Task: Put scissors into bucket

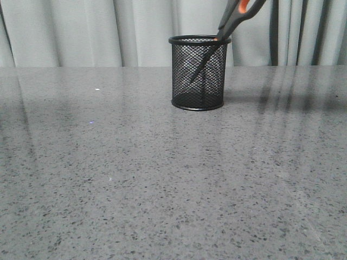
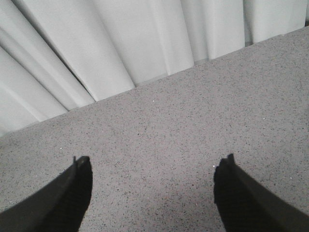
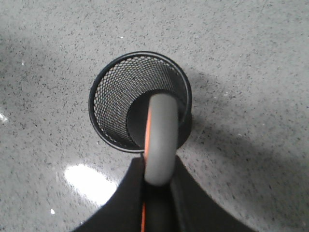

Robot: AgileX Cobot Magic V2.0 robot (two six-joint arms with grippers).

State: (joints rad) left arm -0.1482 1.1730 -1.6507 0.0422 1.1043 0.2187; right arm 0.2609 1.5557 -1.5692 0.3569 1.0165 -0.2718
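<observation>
Grey speckled table, scissors tilted in bucket

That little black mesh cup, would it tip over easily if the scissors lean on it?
Probably somewhat. The mesh cup is see-through wire, so likely light. The scissors stand taller than it and lean on its rim, so they might lever it over, though its solid base should help.
</observation>
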